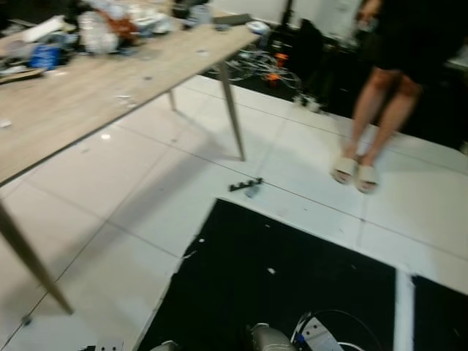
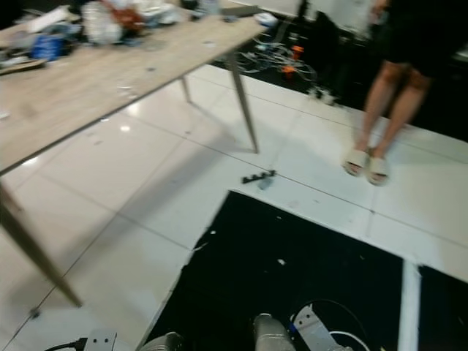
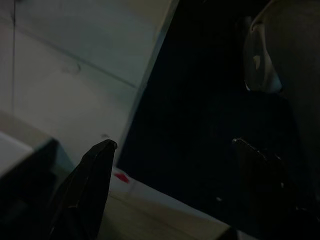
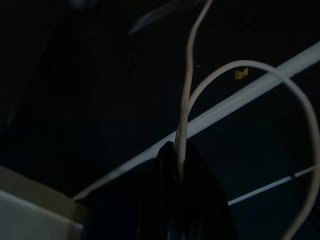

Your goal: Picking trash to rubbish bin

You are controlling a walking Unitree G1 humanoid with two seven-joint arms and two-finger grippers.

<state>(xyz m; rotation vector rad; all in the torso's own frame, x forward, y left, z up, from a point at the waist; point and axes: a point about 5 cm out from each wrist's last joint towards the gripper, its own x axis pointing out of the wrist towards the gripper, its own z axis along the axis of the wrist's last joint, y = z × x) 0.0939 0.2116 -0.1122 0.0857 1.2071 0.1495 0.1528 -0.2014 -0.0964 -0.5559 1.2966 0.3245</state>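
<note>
A small dark piece of litter [image 1: 246, 187] lies on the white tiles just past the black mat's [image 1: 292, 285] far edge. White specks [image 1: 271, 271] dot the mat. Crumpled plastic and wrappers [image 1: 102, 31] are heaped at the far end of the wooden table [image 1: 88, 95]. Both arms hang low over the floor. In the dark left wrist view my left gripper [image 3: 172, 144] is open, its fingers wide apart with nothing between them, above the mat's edge. My right gripper [image 4: 175, 150] is shut over the black mat, with a white cable [image 4: 187, 90] looping in front of it.
A person's bare legs in pale sandals [image 1: 355, 172] stand on the tiles at the right. Thin table legs [image 1: 232, 110] come down near the litter. Tangled cables and dark gear [image 1: 270, 66] lie by the far wall. A white stripe [image 1: 404, 307] crosses the mat.
</note>
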